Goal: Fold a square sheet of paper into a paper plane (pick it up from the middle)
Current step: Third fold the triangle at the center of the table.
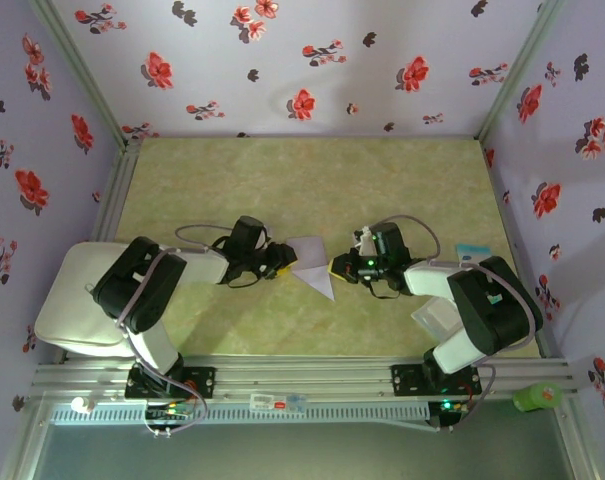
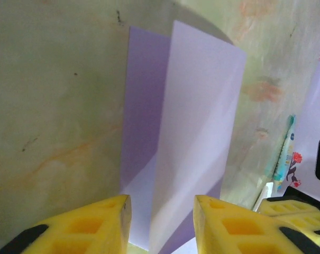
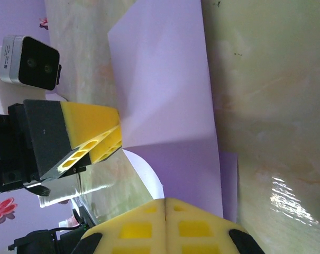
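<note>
Two things can spoil the fold from here, and both sit in the middle of the top view, where the sheet of paper (image 1: 311,263) lies on the table (image 1: 282,180) between your two arms. It is no plane yet. The lavender sheet is doubled along one crease, with one half seemingly flat on the table and the other standing up from it through the centre of the left wrist view.

Your left gripper (image 2: 162,207) is released. Its yellow fingers are apart at the bottom of that frame, with the raised half between them and neither pad plainly touching it. If you clench there off the crease line, I judge you will pinch in a second, crooked fold or crumple the thin edge.

Your right gripper (image 3: 165,205) is clenched, pads pressed together at the bottom of its own view. The sheet's edge runs right up to those pads, but I cannot tell whether any paper is caught between them. If it is caught, a pull from the left arm could tear the sheet. If it is not, the sheet will likely slide on the smooth table and the halves will shift out of line
</note>
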